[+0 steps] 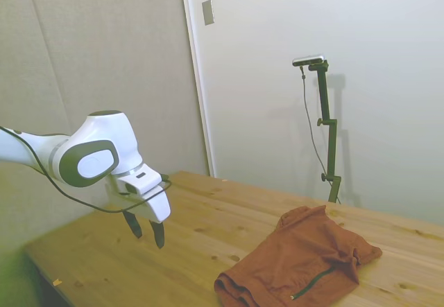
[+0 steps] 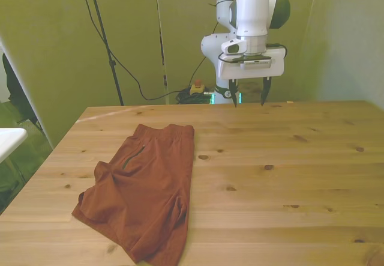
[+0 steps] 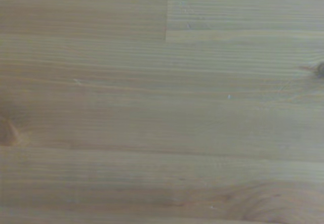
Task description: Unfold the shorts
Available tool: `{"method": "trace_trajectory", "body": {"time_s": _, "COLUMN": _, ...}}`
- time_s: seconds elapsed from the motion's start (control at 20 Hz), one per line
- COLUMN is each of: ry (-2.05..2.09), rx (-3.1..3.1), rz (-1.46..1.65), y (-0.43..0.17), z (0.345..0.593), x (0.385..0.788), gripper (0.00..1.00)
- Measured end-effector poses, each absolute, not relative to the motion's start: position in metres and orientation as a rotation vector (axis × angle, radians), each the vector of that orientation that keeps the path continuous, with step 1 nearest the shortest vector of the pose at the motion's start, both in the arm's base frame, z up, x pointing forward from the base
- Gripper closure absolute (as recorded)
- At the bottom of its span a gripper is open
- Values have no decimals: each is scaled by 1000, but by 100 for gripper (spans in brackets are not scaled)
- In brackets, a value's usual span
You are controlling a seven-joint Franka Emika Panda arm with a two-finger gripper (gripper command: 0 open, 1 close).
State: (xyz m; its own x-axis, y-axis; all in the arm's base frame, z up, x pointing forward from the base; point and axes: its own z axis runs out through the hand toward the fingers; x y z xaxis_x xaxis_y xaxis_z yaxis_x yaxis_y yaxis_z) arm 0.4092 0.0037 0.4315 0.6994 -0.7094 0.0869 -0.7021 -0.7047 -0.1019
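Shorts point(image 2: 141, 197) lie folded on counter point(image 2: 288, 158), toward front view's left, roughly 8 o'clock from claw, one half doubled over other, zipper side up. Claw point(image 2: 247, 99) hangs above far counter edge, well apart from cloth, fingers spread, nothing held. Your wrist camera sees only bare wood point(image 3: 162, 102), so you are not over fabric. Judgement: fold not opened yet; you need loose top-layer edge to peel open, so approach from that side.
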Motion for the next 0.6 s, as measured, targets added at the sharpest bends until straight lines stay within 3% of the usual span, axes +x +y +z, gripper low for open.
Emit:
{"method": "trace_trajectory", "body": {"time_s": 0.15, "ry": 1192, "rx": -2830, "rz": -192, "y": 0, "z": 433, "x": 411, "gripper": 0}}
{"method": "trace_trajectory", "body": {"time_s": 0.3, "ry": 1247, "rx": -2784, "rz": -259, "y": -22, "z": 456, "x": 427, "gripper": 0}}
{"method": "trace_trajectory", "body": {"time_s": 0.6, "ry": 1422, "rx": -2665, "rz": -377, "y": -100, "z": 487, "x": 485, "gripper": 0}}
